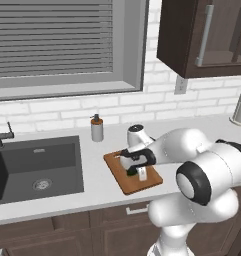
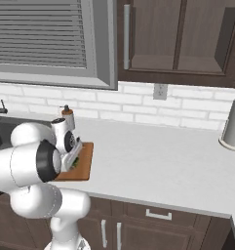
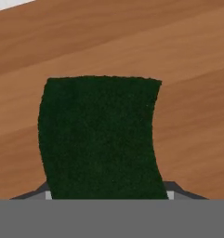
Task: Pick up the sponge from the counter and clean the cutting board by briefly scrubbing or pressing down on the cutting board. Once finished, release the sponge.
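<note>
Dark green sponge (image 3: 99,137) sits clenched in the claw (image 1: 137,172), low over the cutting board (image 1: 123,180).

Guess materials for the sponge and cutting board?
Sponge: looks like coarse abrasive scouring fibre, matte dark green with a fuzzy speckled surface. Cutting board: looks like wood, reddish-brown with soft grain streaks and a smooth low-sheen finish; being a render, it could equally be laminate.

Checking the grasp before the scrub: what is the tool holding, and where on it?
The tool holds the sponge over the cutting board, pinched at its near end across the two sides.
</note>
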